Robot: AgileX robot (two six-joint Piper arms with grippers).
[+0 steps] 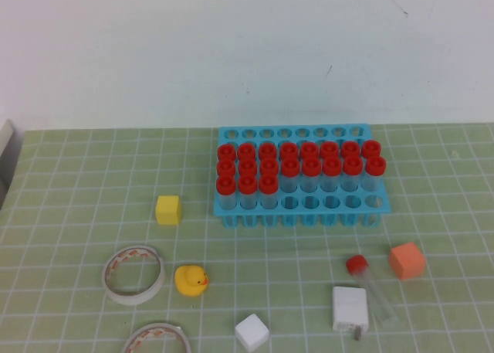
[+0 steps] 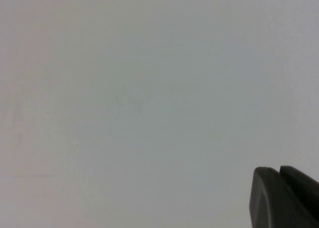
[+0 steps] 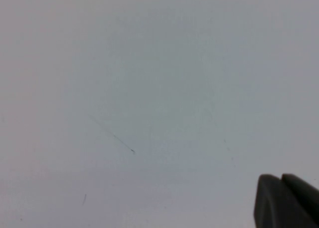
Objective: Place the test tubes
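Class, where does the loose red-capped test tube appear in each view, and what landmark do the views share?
High view: the loose test tube lies front right, between the white adapter and the orange cube.
Left wrist view: not in it; only the left gripper, jaws shut, facing the pale wall.
Right wrist view: not in it; only the right gripper, jaws shut, facing the pale wall.
Shared landmark: the pale wall.

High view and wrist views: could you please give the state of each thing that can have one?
Rack, upright, partly filled, back row empty.
Racked tubes, upright, capped.
Loose tube, lying flat outside the rack, capped.
Left gripper, shut, empty, outside the high view.
Right gripper, shut, empty, outside the high view.
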